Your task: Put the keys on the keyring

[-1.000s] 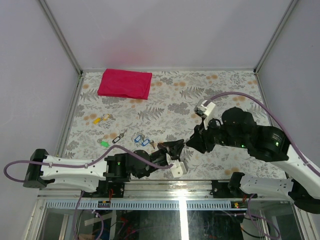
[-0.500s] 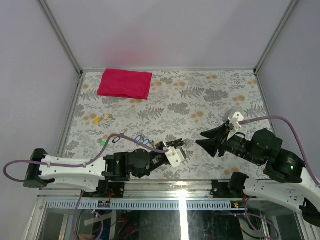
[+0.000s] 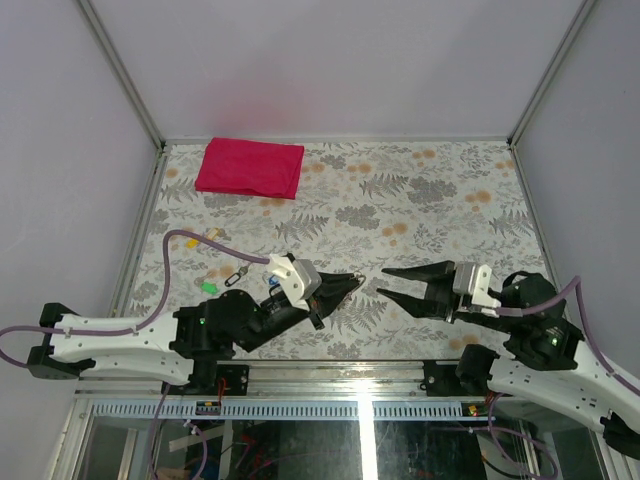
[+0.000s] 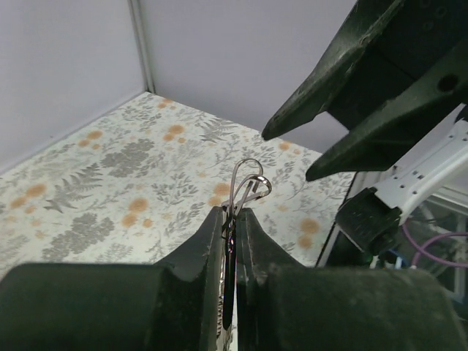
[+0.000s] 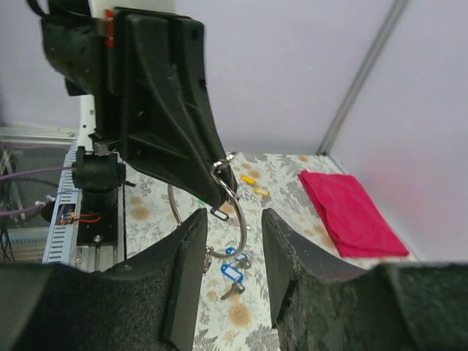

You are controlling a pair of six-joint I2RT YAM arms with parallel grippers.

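My left gripper (image 4: pixel 230 216) is shut on the keyring (image 4: pixel 247 186), whose thin silver loops stick out past its tips. In the top view the left gripper (image 3: pixel 347 285) is raised and points right. My right gripper (image 3: pixel 383 281) faces it a short way off, open. In the right wrist view the keyring (image 5: pixel 239 213) hangs from the left gripper's tip between my open right fingers (image 5: pixel 191 241), apart from both. Two blue-headed keys (image 5: pixel 232 270) lie on the table below. The top view hides most of the keys behind the left wrist.
A folded red cloth (image 3: pixel 250 167) lies at the back left. Yellow tags (image 3: pixel 205 237), a green tag (image 3: pixel 210 287) and a dark oval clip (image 3: pixel 237 275) lie behind the left arm. Grey walls and metal posts enclose the flowered table (image 3: pixel 420 200).
My left gripper has risen a little higher with the keyring and now points right. The right arm turned its open jaws to face the left gripper.
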